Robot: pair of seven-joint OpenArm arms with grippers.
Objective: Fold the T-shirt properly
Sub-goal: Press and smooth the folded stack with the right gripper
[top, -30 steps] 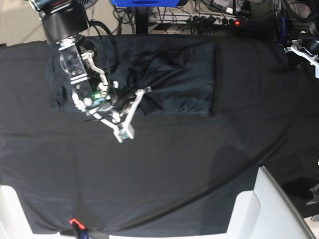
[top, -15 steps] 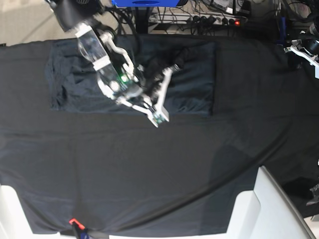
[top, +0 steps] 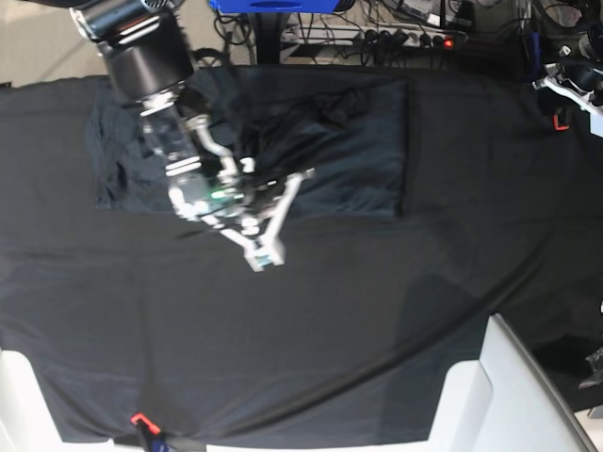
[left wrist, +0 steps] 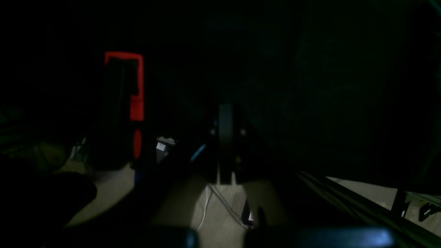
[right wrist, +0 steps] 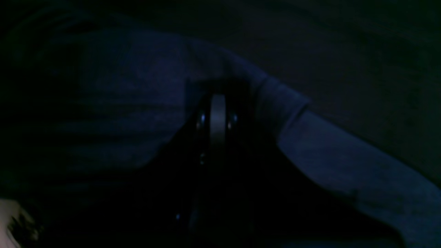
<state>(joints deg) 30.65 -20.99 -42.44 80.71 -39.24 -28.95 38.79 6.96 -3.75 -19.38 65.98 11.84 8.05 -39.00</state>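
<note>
The dark grey T-shirt [top: 363, 169] lies spread at the back of the table, bunched into folds near its middle [top: 325, 108]. My right gripper [top: 303, 177] reaches over its front part from the left. In the right wrist view its fingers [right wrist: 217, 103] are pressed together with shirt fabric [right wrist: 137, 79] draped around the tips, and a hemmed sleeve [right wrist: 310, 137] runs off to the lower right. My left gripper [left wrist: 225, 113] is shut with nothing in it and hangs over the table, near its edge. Only a white part of that arm [top: 577, 99] shows at the base view's top right edge.
The black tablecloth [top: 377, 301] covers the whole table. A white seat-like shape [top: 499, 395] stands at the front right. Cables and a power strip [top: 405, 38] lie behind the table. A red clip [top: 138, 419] sits at the front edge. A red and black object [left wrist: 134, 103] sits on the table's edge.
My right gripper swung from the shirt's front over to the right, then back toward the front edge. The bunched folds shifted right. The left arm barely moved.
</note>
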